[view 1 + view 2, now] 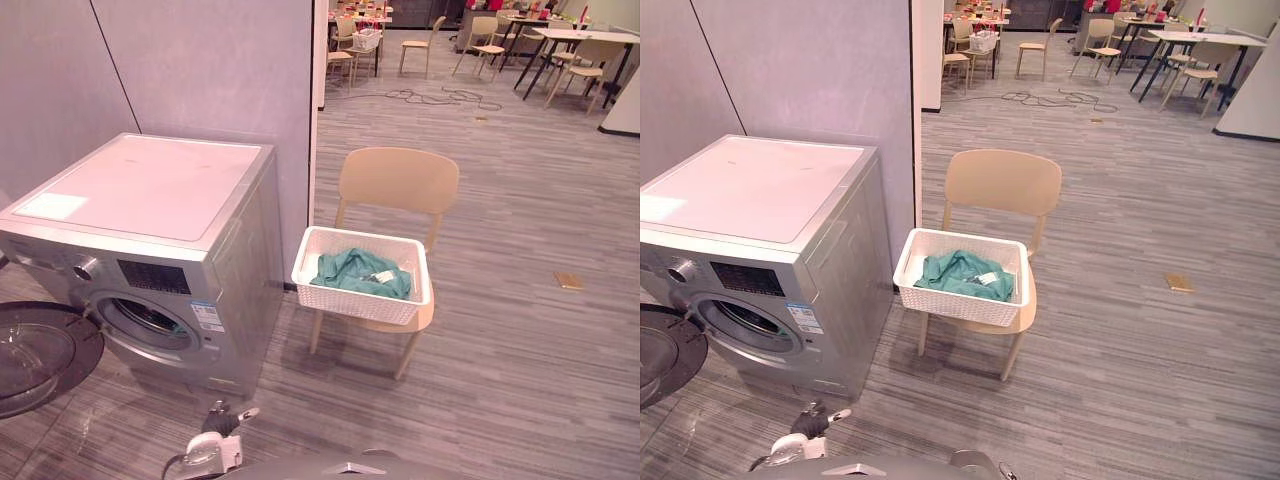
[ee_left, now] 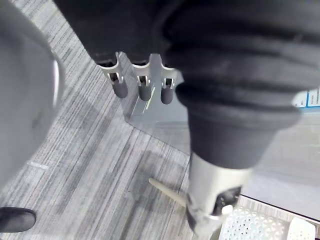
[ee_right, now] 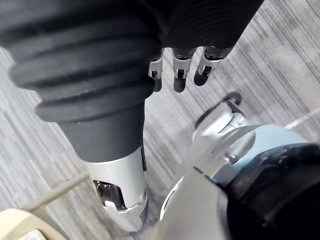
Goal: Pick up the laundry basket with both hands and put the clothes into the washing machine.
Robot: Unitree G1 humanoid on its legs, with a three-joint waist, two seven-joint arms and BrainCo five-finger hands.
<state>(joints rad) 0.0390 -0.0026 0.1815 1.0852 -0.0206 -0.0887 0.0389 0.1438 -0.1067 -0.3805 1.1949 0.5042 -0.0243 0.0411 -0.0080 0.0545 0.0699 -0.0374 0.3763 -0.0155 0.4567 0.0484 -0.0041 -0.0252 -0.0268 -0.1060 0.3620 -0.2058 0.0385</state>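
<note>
Swung out flat at the floor's near left corner, the washer's round glass door (image 1: 38, 352) lies closest, hinged to the front of the silver washing machine (image 1: 150, 190). Its drum mouth (image 1: 148, 320) faces forward; the inside is dark and I cannot tell what it holds. The machine stands against a grey partition wall (image 1: 200, 70).

Just beside the machine's right side stands a beige chair (image 1: 400, 180), and the white woven laundry basket (image 1: 350, 302) sits on its seat, covering most of the seat and reaching past the seat's left edge. A strip of the seat's front edge shows under the basket's right front corner. Inside the basket lies a bunched teal garment (image 1: 352, 270), below the rim, with a small white tag (image 1: 383, 276) on top toward the right wall. The clothes are in the basket, not in the machine.

The left hand (image 2: 144, 86) hangs over the grey plank floor (image 1: 500, 350), fingers straight and loose, grasping nothing; a corner of the basket and a chair leg show past its thumb. The right hand (image 3: 178, 76) also hangs above the floor, fingers relaxed and empty. Neither hand touches the basket.

A small tan object (image 1: 568, 281) lies on the floor, well to the chair's right. Tables and chairs (image 1: 570, 50) stand at the floor's far edge.
</note>
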